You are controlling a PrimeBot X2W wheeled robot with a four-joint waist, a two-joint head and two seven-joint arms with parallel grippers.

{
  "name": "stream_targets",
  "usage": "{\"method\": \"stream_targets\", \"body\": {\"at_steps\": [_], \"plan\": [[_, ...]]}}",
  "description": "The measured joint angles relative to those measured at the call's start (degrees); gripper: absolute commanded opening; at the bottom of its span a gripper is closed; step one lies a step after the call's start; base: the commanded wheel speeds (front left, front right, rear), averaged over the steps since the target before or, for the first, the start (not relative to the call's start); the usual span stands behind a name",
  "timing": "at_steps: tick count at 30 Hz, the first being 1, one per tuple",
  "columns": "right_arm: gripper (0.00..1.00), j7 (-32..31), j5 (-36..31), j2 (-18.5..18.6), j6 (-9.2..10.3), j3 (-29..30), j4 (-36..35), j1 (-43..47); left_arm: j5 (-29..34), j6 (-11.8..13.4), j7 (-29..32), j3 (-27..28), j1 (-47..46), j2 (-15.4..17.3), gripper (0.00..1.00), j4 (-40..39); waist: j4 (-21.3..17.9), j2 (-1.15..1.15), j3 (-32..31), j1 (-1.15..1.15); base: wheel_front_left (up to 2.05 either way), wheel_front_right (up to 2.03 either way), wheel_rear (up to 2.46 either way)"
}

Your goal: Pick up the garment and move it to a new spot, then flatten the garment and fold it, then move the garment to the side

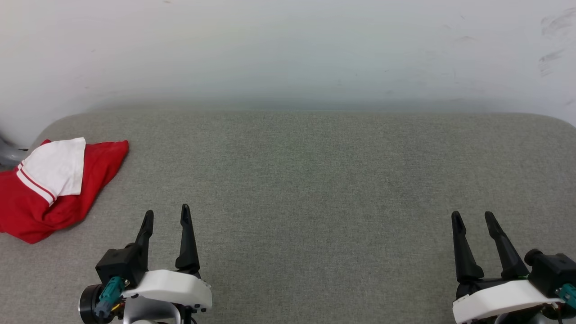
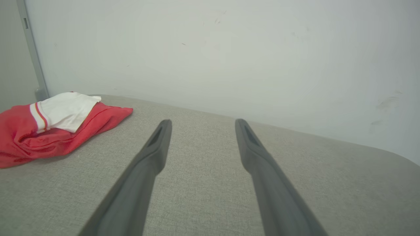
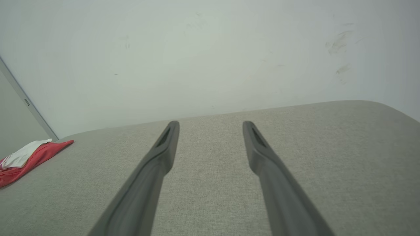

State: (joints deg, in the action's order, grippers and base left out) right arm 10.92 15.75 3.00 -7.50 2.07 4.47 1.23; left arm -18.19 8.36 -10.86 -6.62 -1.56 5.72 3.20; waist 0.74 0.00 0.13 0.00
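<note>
The garment [image 1: 54, 189] is a red shirt with a white, stripe-trimmed sleeve on top, lying bunched at the far left of the grey cloth-covered table [image 1: 315, 180]. It also lies at the left in the left wrist view, garment [image 2: 55, 127], and small at the far left in the right wrist view, garment [image 3: 26, 157]. My left gripper [image 1: 166, 216] stands open at the lower left, to the right of the garment and apart from it. At the lower right my right gripper [image 1: 473, 218] is open too, far from the garment. Both hold nothing.
A pale wall [image 1: 288, 49] rises right behind the table's far edge. A grey post [image 2: 32, 52] stands at the wall's left end, behind the garment. The table's back corners are rounded.
</note>
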Motion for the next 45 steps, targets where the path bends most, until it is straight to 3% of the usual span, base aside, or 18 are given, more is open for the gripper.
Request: {"method": "stream_targets", "body": {"at_steps": [14, 36, 45], "plan": [[1.0, 1.59, -5.27, 0.0, 0.0, 0.29, -0.23, 0.28, 5.91, 0.12, -1.74, 0.21, 0.47, -0.59, 1.0, 0.2, 0.09, 0.0, -0.02, 0.0, 0.0, 0.0, 0.0], [1.0, 3.97, -8.69, 0.0, 0.0, 0.24, -1.05, 1.41, 11.71, -4.44, -4.01, 3.28, 1.33, -2.61, 1.0, 1.67, 0.42, 0.0, -0.41, 0.0, 0.0, 0.0, 0.0], [1.0, 4.16, -6.46, 0.0, -0.01, 0.21, -0.76, 1.48, 9.71, -5.8, -4.21, 4.02, 1.35, -2.76, 1.0, 2.71, 0.45, 0.0, -0.45, 0.0, 0.0, 0.0, 0.0]]}}
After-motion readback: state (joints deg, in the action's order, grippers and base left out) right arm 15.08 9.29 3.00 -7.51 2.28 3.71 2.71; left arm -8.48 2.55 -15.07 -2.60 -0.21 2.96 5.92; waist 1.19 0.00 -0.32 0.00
